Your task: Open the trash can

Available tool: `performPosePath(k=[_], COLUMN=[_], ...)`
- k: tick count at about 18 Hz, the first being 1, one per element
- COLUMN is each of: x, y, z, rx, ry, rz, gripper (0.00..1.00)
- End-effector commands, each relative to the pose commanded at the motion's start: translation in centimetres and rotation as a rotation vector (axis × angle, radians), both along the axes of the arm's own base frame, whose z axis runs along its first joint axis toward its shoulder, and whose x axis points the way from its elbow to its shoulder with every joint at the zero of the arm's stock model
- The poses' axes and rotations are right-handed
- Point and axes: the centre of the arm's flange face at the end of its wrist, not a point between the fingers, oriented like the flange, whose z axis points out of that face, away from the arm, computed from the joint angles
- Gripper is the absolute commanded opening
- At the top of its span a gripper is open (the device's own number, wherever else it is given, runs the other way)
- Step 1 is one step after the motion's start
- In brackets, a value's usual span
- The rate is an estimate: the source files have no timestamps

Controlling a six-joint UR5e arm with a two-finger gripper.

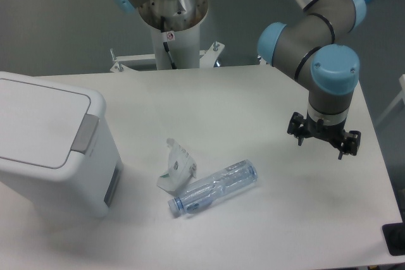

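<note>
Your bin (54,143) sits at the table's (253,105) left edge, lid flat and shut, its grey button strip (85,134) on the side facing the table's middle, a grey panel (113,184) below it; your gripper (324,142) hangs over the right side, well apart from the bin and holding nothing; its fingers are spread wide. Between the two lie a clear bottle (214,188) on its side and a crumpled white wrapper (175,165), touching the bottle's upper left.
</note>
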Motion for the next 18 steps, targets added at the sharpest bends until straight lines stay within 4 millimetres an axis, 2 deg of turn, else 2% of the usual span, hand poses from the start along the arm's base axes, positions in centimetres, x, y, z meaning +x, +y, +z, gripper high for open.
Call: performPosePath(k=[9,12,14,18], x=[0.6,1.8,2.8,4.6], y=[0.4,0.5,0.5,2.3], z=[1.0,-0.6,1.0,1.8], rx=[0.022,0.091,0.162,0.265], ry=[0.005,-0.063,-0.044,-0.089], rz=[-0.009,-0.009,0.026,0.146], gripper=[1.00,1.00,1.00,1.00])
